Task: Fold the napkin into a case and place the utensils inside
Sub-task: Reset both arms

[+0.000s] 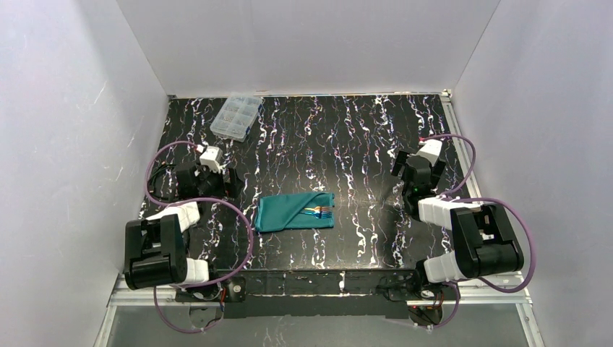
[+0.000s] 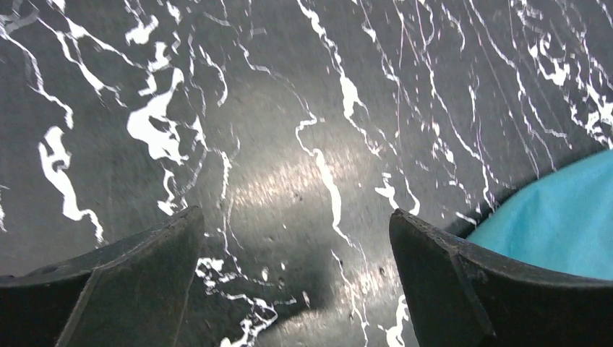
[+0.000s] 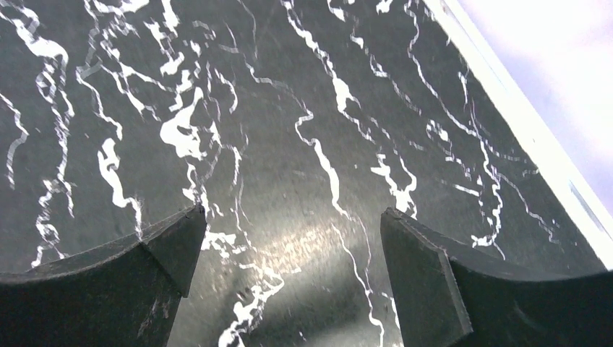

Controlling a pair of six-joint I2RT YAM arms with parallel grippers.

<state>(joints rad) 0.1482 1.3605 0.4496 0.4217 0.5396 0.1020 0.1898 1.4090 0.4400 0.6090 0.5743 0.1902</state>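
Jaws on the 2 arms stand wide, holding nothing, over bare tabletop [image 3: 303,108]. The case [image 1: 289,213] lies midway between them, with the utensils [image 1: 323,211] tucked in and tines showing. The task is likely finished: withdraw straight back, the left arm [image 1: 181,213] avoiding the cloth's near edge.

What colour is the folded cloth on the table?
The cloth is teal-green, seen best in the top external view.

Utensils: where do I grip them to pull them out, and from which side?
Probably grip the utensils by the bare ends poking out of the pouch on its right; the rest is under cloth. Come in low from the right with the open right claw; they lie flat.
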